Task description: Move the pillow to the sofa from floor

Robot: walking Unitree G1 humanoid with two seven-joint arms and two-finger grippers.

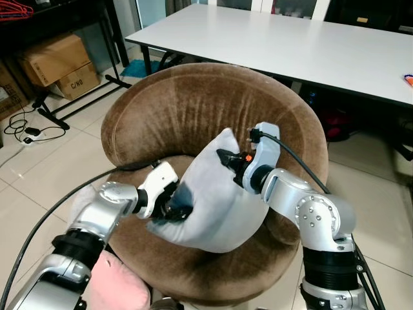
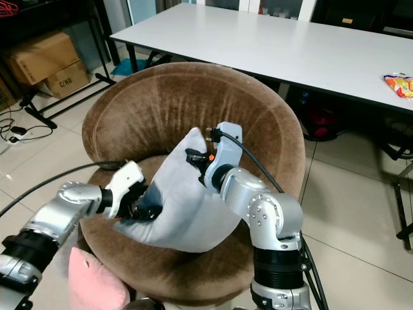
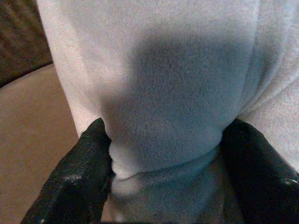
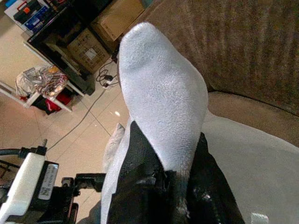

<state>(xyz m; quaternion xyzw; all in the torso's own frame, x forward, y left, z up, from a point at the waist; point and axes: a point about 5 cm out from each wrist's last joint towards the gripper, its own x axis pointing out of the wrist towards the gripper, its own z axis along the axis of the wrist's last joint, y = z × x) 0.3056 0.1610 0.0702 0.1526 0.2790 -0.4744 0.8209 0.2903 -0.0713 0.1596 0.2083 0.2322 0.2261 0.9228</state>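
Evidently soft and light, the pillow (image 1: pixel 216 194) bunches where our left gripper (image 1: pixel 174 208) and right gripper (image 1: pixel 227 157) pinch its corners above the sofa (image 1: pixel 193 103) seat.

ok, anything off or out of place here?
One thing: a pink pillow lies on the floor by the sofa. The white pillow stands tilted on the seat, pinched by the left pincer and right pincer.
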